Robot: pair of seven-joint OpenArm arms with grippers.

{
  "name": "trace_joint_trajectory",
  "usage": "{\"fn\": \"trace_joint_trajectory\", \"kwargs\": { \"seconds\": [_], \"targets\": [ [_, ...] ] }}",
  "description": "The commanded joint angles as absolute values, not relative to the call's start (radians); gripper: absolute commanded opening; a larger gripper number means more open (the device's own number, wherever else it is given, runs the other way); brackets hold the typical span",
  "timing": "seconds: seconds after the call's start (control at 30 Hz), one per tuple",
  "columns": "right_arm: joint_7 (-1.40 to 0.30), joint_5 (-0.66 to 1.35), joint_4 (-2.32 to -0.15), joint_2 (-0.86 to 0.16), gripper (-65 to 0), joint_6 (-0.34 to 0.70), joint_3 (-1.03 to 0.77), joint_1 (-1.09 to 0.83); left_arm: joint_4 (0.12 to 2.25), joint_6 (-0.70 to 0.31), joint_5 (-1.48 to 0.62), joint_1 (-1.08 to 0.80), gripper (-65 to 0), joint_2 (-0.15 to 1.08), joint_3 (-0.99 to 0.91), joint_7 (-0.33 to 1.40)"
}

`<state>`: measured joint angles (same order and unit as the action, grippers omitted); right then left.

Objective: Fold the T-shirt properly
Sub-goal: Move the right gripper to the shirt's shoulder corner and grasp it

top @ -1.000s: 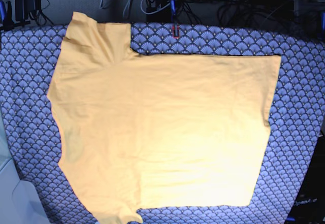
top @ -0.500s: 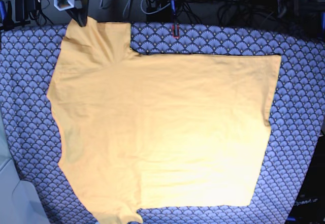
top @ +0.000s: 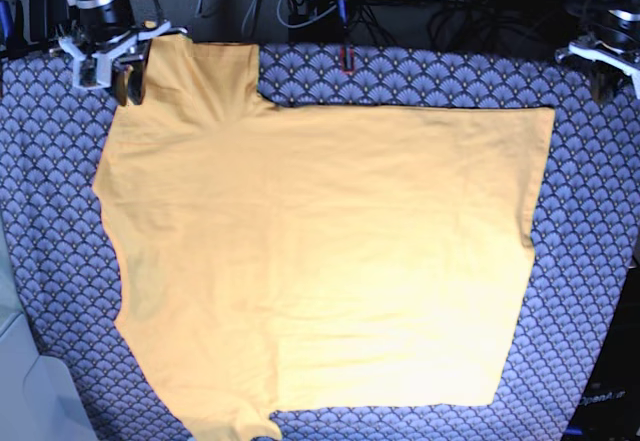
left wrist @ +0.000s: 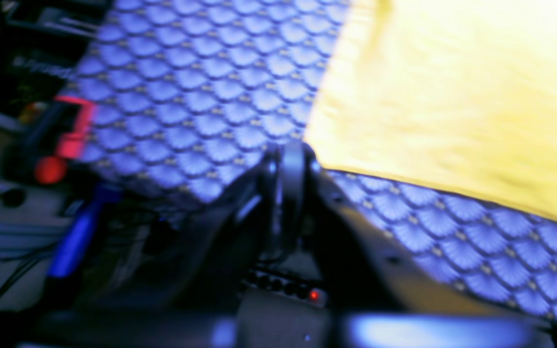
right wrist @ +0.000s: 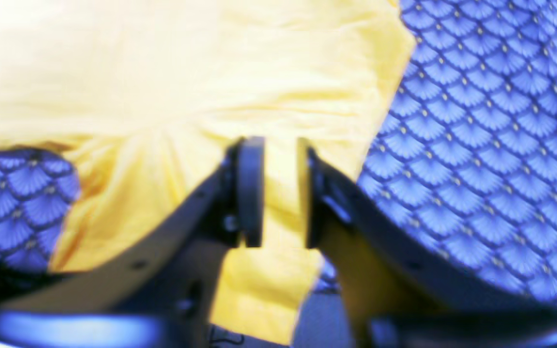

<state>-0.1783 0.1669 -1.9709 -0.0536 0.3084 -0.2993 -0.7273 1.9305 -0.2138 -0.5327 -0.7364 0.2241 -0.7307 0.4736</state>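
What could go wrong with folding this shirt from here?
1. The right pincer stands open over the shirt's sleeve; closing too deep could pinch the patterned cloth underneath as well.
2. The left pincer is beside the shirt's corner, over bare cloth, and looks nearly closed. It might miss the hem.
3. If only one corner is caught, lifting could drag the shirt crooked.

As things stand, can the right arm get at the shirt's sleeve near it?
Probably yes. The right gripper hangs right over the T-shirt sleeve with its jaws parted, yellow fabric showing between them, and nothing lies in between. Whether it touches the cloth yet is unclear.
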Motion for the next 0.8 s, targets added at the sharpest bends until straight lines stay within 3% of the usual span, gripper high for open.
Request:
{"fn": "trace_joint_trajectory", "kwargs": {
  "seconds": [0.0, 0.1, 0.17, 0.43, 0.77],
  "targets": [
    [-0.153, 0.206, -1.985, -0.067, -45.2, 0.308, -0.315, -0.719, 1.943, -0.22, -0.539, -0.728, -53.8, 0.234, -0.737, 0.452],
    [-0.174, 0.303, -1.948, -0.102, -40.0, 0.397, -0.344, -0.711, 1.942, -0.22, -0.538, -0.714, -41.2, 0.239, -0.736, 0.453],
    [-0.213, 0.358, -1.916, -0.102, -39.5, 0.472, -0.364, -0.684, 1.942, -0.22, -0.538, -0.705, -36.4, 0.24, -0.733, 0.453],
    [-0.455, 0.521, -1.767, -0.094, -39.7, 0.698, -0.527, -0.529, 1.939, -0.22, -0.536, -0.671, -37.1, 0.242, -0.736, 0.456],
    [-0.515, 0.532, -1.649, -0.031, -39.8, 0.698, -0.624, -0.49, 1.939, -0.22, -0.43, -0.648, -37.1, 0.236, -0.737, 0.456]
  ]
}}
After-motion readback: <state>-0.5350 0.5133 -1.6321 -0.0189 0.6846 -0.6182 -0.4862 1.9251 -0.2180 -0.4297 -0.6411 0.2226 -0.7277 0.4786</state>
